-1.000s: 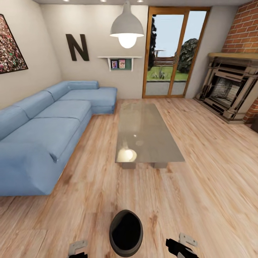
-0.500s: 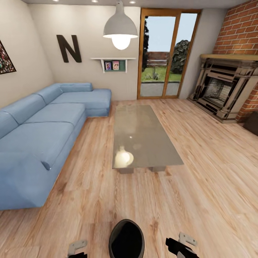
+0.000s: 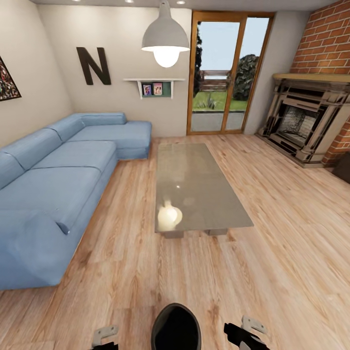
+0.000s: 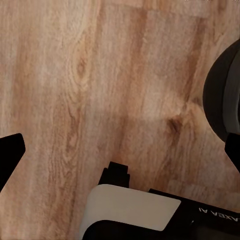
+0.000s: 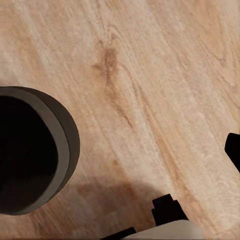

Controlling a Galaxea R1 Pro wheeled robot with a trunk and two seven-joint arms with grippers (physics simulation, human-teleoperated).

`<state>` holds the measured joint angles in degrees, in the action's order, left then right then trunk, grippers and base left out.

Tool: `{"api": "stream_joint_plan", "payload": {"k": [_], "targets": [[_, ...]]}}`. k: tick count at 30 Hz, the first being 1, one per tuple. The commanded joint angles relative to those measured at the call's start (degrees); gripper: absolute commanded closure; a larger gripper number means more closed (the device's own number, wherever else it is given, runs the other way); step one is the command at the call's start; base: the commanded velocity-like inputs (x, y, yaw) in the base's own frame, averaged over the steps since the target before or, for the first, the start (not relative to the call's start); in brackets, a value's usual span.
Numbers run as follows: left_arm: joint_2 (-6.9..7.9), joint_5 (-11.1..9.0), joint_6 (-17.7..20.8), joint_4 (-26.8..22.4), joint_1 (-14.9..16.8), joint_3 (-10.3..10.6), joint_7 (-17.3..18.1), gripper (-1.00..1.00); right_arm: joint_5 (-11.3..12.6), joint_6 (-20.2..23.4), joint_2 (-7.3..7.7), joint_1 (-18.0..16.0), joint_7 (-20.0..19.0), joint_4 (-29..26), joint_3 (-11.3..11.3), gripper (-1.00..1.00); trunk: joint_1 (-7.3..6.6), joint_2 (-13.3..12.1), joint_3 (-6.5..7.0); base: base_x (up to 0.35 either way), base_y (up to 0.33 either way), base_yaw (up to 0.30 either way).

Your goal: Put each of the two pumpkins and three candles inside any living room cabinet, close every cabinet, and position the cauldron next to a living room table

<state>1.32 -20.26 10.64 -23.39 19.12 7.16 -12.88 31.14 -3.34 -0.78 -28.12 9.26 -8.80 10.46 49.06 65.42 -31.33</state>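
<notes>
The black cauldron (image 3: 176, 326) sits low between my two arms, its wide mouth facing up, some way short of the glass-topped table (image 3: 197, 180). In the left wrist view the cauldron's (image 4: 222, 100) side shows past one fingertip of my left gripper (image 4: 120, 152), whose black fingertips (image 4: 10, 155) stand far apart over bare floor. In the right wrist view the cauldron (image 5: 30, 150) lies beside my right gripper (image 5: 125, 150), which holds nothing. My left gripper (image 3: 104, 335) and right gripper (image 3: 245, 331) flank the pot in the head view. Pumpkins, candles and cabinet are out of view.
A long blue corner sofa (image 3: 63, 180) runs along the left wall. A fireplace (image 3: 301, 121) in a brick wall stands at the right, and a glass door (image 3: 221, 73) at the back. A pendant lamp (image 3: 165, 41) hangs over the table. Wooden floor surrounds the table.
The camera has moved: the room has shifted a little left and down, and the table's near end shows slightly lower. The cauldron has shifted lower in view, still between the arms.
</notes>
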Motion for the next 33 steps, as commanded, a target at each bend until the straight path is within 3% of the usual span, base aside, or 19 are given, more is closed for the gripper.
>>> {"api": "stream_joint_plan", "payload": {"k": [1, 3, 6, 9, 12, 14, 17, 26, 33], "targets": [[0.00, -0.1, 0.2, -0.1, 0.0, -0.1, 0.0, -1.00, 0.0, 0.6, -0.36, 0.0, 0.1, -0.1, 0.0, -1.00, 0.00, 0.0, 0.00, 0.010, 0.009, 0.000], [-0.06, -0.2, 0.5, -0.3, 0.0, -0.3, 0.0, -1.00, -0.2, 3.9, -1.57, -0.1, 0.2, -0.2, 0.1, -1.00, 0.00, 0.0, 0.00, 0.005, 0.005, 0.000], [-0.23, -0.3, 2.1, -1.6, 0.0, -0.4, 0.0, -1.00, -0.6, 12.4, -2.98, -0.2, 0.6, -1.3, 0.1, -1.00, 0.00, 0.0, 0.00, 0.002, 0.002, 0.000], [-0.33, -0.4, 9.9, -8.7, 0.0, -0.5, 0.0, -1.00, -0.7, 21.8, -3.31, -0.8, 1.0, -6.6, 0.0, -1.00, 0.22, 0.4, -0.18, 0.000, 0.000, 0.000], [-0.23, -0.4, 18.7, -17.2, 0.0, -0.6, 0.0, -1.00, -0.9, 25.3, -3.29, -0.8, 1.1, -11.4, 0.0, -1.00, 0.88, 1.6, -0.72, 0.000, 0.000, 0.000], [0.00, -0.5, 22.3, -21.3, 0.0, -0.7, 0.0, -1.00, -0.9, 25.5, -3.14, -0.7, 1.1, -12.6, 0.0, -1.00, 1.32, 2.4, -1.08, 0.000, 0.000, 0.000], [0.14, -0.5, 24.0, -23.6, 0.0, -0.7, 0.0, -1.00, -0.9, 25.3, -2.94, -0.4, 1.1, -13.1, 0.0, -1.00, 1.98, 3.6, -1.62, 0.000, 0.000, 0.000], [-0.08, -0.6, 24.6, -24.7, 0.0, -0.6, -0.1, -1.00, -1.0, 24.9, -2.94, 0.0, 1.1, -13.2, 0.1, -1.00, 1.98, 3.6, -1.62, 0.000, 0.000, 0.000], [-0.08, -0.6, 25.0, -24.8, 0.0, -0.9, -0.4, -1.00, -1.0, 22.5, -2.92, -0.1, 1.1, -12.9, 0.1, -1.00, 3.51, 6.4, -2.87, -0.008, 0.000, 0.000]]}}
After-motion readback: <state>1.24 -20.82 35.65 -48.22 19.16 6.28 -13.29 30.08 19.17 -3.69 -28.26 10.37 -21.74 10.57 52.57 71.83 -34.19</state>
